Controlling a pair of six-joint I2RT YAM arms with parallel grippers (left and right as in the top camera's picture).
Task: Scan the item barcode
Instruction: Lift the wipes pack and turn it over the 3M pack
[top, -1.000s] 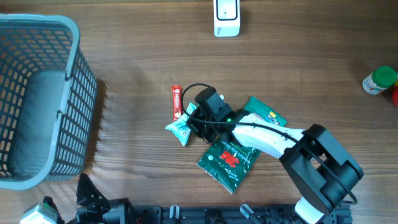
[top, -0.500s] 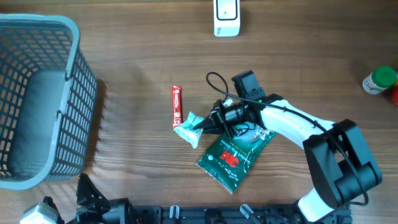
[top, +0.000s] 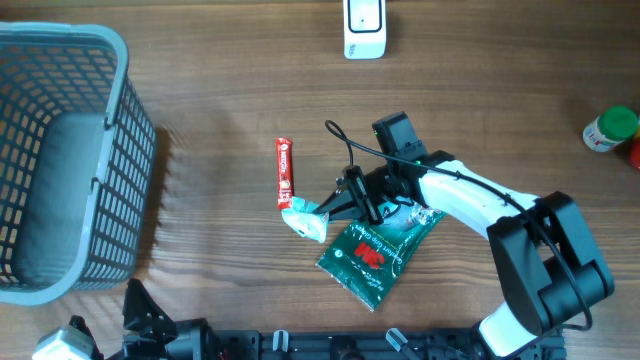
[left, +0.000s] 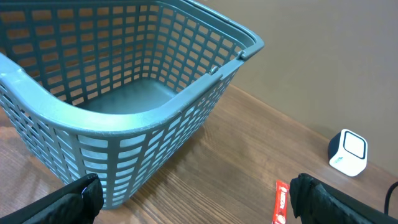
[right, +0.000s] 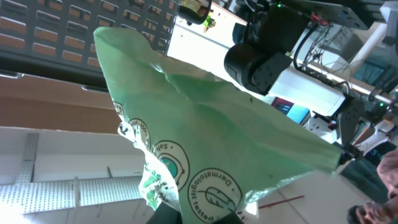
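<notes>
My right gripper (top: 328, 208) is shut on a pale green wipes packet (top: 305, 220), holding it by its right end just off the table, left of the dark green glove pack (top: 366, 256). In the right wrist view the packet (right: 211, 137) fills the frame, and the pinching fingertips (right: 174, 218) show at the bottom edge. The white scanner (top: 364, 27) stands at the far edge of the table, also seen as the scanner (left: 348, 152) in the left wrist view. My left gripper (left: 199, 202) hangs open and empty near the basket.
A grey-blue mesh basket (top: 112, 150) takes up the left side. A red stick sachet (top: 285, 172) lies beside the held packet. Another green pouch (top: 424, 213) lies under the right arm. A green-lidded bottle (top: 610, 128) stands at the right edge.
The right arm has swung back to the right and turned its wrist. The pale green packet came up off the table and shifted slightly right and nearer. The left arm has stayed still.
</notes>
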